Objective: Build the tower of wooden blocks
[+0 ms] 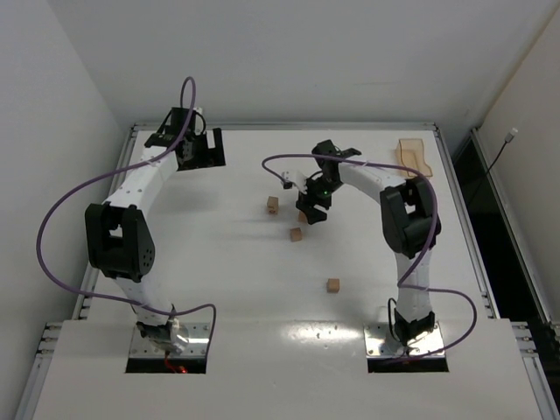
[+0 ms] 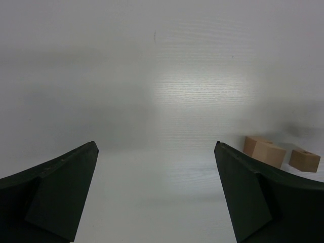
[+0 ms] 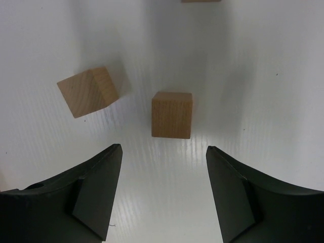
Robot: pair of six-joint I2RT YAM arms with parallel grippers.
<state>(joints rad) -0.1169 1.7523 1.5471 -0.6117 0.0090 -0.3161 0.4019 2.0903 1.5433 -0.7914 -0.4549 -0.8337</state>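
A short stack of two wood blocks stands; the others lie apart on the white table. In the top view the stack [image 1: 273,205] is left of centre, one [image 1: 297,234] block just below it, one [image 1: 333,284] nearer the front, and another is partly hidden under my right gripper [image 1: 311,214]. In the right wrist view that gripper [image 3: 164,148] is open, low over the table, with a block [image 3: 172,114] just ahead of its tips and another [image 3: 87,91] to the left. My left gripper [image 1: 210,149] is open and empty at the back left; its view [image 2: 156,144] shows the stack and a single block at the right.
A translucent orange tray [image 1: 413,157] lies at the back right of the table. White walls close in the back and the left side. A raised rim [image 1: 280,125] runs along the table's far edge.
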